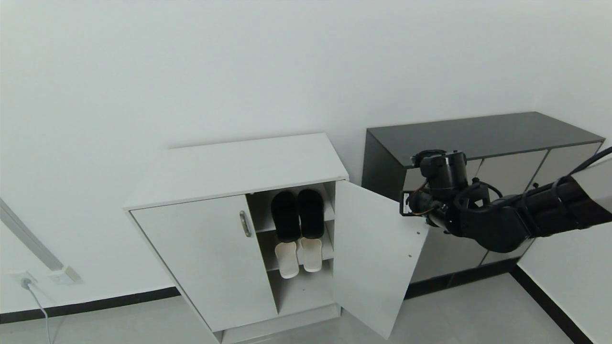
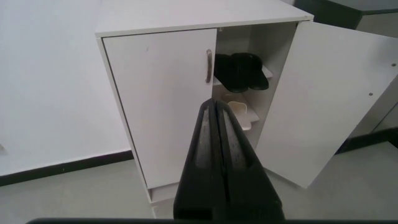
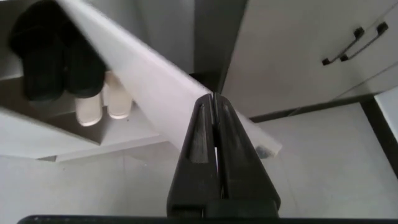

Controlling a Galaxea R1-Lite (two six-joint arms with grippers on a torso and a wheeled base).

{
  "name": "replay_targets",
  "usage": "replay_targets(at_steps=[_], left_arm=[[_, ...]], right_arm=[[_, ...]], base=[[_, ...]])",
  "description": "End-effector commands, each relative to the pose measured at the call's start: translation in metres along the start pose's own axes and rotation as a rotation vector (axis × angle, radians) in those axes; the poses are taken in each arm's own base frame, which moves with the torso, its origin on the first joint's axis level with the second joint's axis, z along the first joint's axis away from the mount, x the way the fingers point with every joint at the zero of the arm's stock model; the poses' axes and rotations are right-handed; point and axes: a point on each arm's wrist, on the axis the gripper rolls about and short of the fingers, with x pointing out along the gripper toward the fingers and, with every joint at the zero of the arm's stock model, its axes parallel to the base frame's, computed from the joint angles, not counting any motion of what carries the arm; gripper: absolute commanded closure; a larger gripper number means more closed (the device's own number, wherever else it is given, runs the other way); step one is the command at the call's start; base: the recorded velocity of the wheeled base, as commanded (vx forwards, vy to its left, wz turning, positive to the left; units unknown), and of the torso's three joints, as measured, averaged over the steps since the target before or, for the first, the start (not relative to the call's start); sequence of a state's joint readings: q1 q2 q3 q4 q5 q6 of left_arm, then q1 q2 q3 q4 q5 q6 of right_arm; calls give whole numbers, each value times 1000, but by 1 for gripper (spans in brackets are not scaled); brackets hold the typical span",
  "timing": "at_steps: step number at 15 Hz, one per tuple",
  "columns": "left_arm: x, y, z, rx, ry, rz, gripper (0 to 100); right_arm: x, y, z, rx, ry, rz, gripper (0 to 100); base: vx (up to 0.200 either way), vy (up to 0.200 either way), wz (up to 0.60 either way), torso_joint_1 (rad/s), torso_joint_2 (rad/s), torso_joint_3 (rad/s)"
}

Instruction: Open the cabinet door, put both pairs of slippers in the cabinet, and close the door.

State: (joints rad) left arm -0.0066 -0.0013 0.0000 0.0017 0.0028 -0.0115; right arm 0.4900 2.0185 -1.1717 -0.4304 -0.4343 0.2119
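Both pairs are in the cabinet [image 1: 229,167]: the black slippers [image 1: 297,215] on the upper shelf and the white slippers [image 1: 299,253] on the shelf below, toes poking past its front edge. The right door [image 1: 373,253] stands wide open. The right tool [image 3: 214,102], fingers pressed together and holding nothing, sits close behind the door's outer edge; whether they touch is unclear. The left tool [image 2: 214,107], likewise closed and empty, hangs back facing the cabinet. Judged from here, a push with that narrow tip could skid off the panel, or the closing door could catch the overhanging white toes and stop ajar.
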Motion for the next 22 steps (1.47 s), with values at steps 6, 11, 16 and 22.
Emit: replay_targets(at_steps=[6, 11, 16, 22], left_arm=[[0, 0, 0, -1, 1, 1, 100], [0, 0, 0, -1, 1, -1, 100], [0, 0, 0, -1, 1, -1, 100], [0, 0, 0, -1, 1, -1, 100]], right_arm=[[39, -7, -7, 24, 15, -23, 100], [49, -8, -14, 18, 33, -33, 100], [47, -7, -15, 12, 41, -29, 100], [8, 37, -25, -38, 47, 89, 100]], base=[[0, 0, 0, 0, 0, 0], [0, 0, 0, 0, 0, 0], [0, 0, 0, 0, 0, 0], [0, 0, 0, 0, 0, 0]])
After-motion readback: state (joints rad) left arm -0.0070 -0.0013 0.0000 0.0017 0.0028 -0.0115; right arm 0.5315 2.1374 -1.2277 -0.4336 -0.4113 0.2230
